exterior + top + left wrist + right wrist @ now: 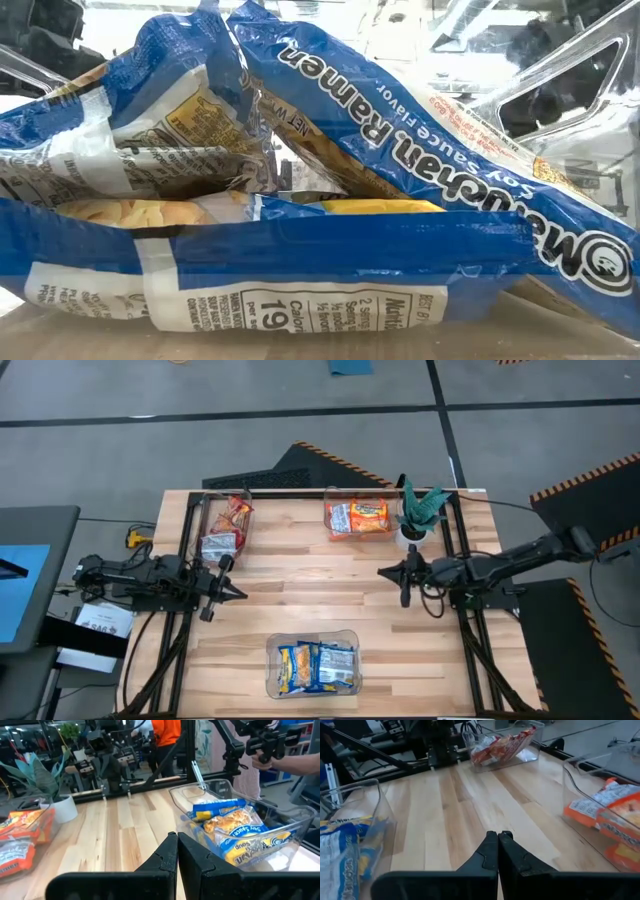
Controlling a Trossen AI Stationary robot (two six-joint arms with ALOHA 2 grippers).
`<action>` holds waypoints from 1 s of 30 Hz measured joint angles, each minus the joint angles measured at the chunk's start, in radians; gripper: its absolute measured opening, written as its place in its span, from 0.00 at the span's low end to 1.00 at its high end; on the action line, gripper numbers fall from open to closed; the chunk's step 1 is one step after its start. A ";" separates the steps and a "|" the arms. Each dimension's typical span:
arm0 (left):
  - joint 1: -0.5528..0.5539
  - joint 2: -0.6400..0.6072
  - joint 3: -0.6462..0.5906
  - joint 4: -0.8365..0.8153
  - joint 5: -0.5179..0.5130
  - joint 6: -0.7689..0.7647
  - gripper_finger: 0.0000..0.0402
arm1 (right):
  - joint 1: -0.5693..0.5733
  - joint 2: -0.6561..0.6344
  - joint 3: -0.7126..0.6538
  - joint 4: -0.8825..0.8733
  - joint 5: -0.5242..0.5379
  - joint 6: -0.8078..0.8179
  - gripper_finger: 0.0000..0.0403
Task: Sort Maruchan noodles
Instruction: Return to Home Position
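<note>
Blue-and-yellow Maruchan packets (315, 666) lie in a clear bin at the table's near edge; they fill the low view (320, 200) and show in the left wrist view (240, 837). Red-and-silver packets (226, 526) sit in a clear bin at the far left (502, 742). Orange packets (357, 518) lie in a clear bin at the far middle (612, 817). My left gripper (240, 593) (177, 851) hovers shut over the table's left side. My right gripper (383, 571) (498, 847) hovers shut over the right side. Neither holds anything.
A green potted plant (418, 515) stands at the far right corner beside the orange bin. Bare wooden tabletop (320, 580) lies between the two grippers and the three bins. People stand beyond the table in the left wrist view; a hand (295, 762) shows there.
</note>
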 joint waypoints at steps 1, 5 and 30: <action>0.000 0.000 0.000 -0.004 -0.001 0.000 0.00 | 0.000 -0.018 -0.022 0.011 -0.001 0.000 0.05; 0.000 0.000 0.002 -0.012 -0.019 0.000 0.00 | 0.012 -0.116 -0.091 0.019 -0.001 -0.003 0.05; -0.016 -0.010 0.004 -0.022 -0.062 0.000 0.00 | 0.005 -0.433 -0.189 -0.273 -0.051 -0.175 0.06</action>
